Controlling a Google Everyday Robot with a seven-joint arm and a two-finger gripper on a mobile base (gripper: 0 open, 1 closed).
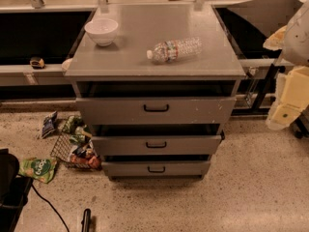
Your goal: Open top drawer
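Note:
The top drawer (155, 110) is the widest and tallest gray front of the three in the gray cabinet. Its small black loop handle (156, 108) sits at the centre. A dark gap shows between its front and the cabinet top, so it stands out a little. The two narrower drawers (156, 144) below also stand slightly out. My gripper (286, 111) is the cream-coloured part of the arm at the right edge. It is beside the cabinet, well right of the handle and apart from the drawer.
A white bowl (101, 31) and a lying water bottle (175, 50) rest on the cabinet top (145, 62). On the floor at the left are a wire basket (65, 149) with snack bags and a green bag (38, 168). A black object with a cable (9, 187) is at the lower left.

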